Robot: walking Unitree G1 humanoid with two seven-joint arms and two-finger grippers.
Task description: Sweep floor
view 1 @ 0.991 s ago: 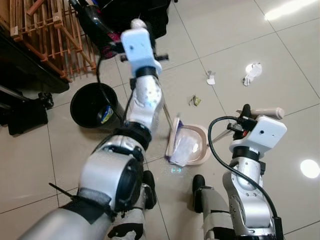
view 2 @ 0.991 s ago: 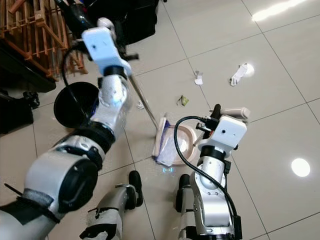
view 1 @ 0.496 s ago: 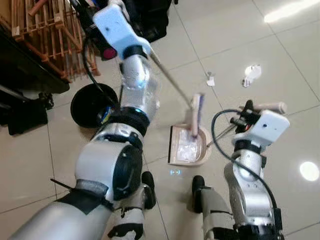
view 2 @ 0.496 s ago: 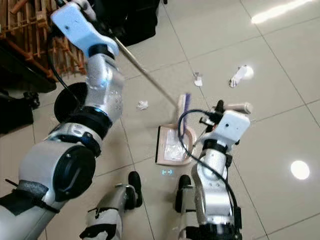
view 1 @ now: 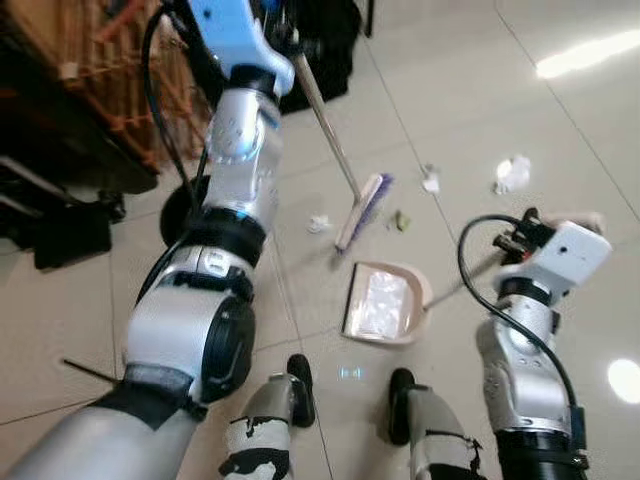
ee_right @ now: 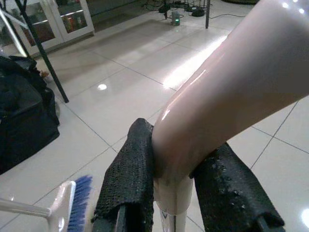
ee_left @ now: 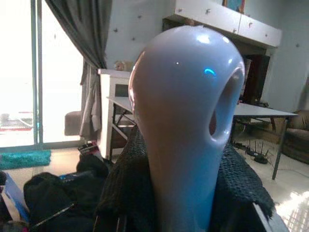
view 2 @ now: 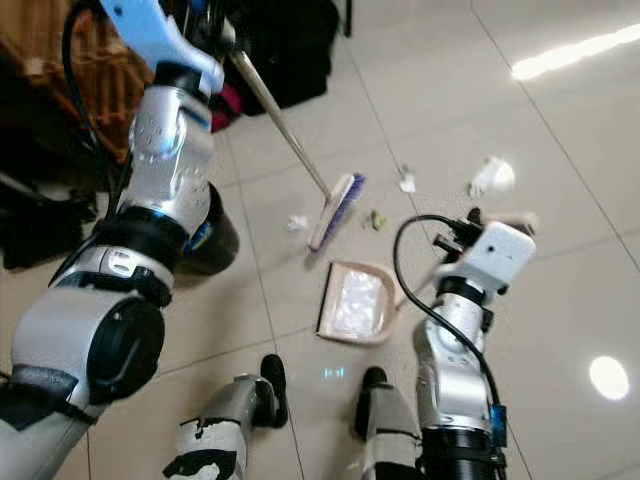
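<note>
silver arms, black elbow joints, white wrist housings, looping black cables, black mesh-padded fingers [ee_right: 130, 179].

Bright and evenly lit overall. Glare streak on the glossy floor [view 1: 440, 110] toward two o'clock, round lamp reflection near four o'clock. Motion blur across both eye views, heaviest around ten o'clock; wide-angle bending toward the edges. Daylight blown out white through the window [ee_left: 21, 72] at nine o'clock in the left wrist view, distant room soft, blue glint on the near broom handle [ee_left: 186, 125]. Pale sheen along the dustpan handle [ee_right: 231, 96], close and unsharp; floor highlight behind.
</note>
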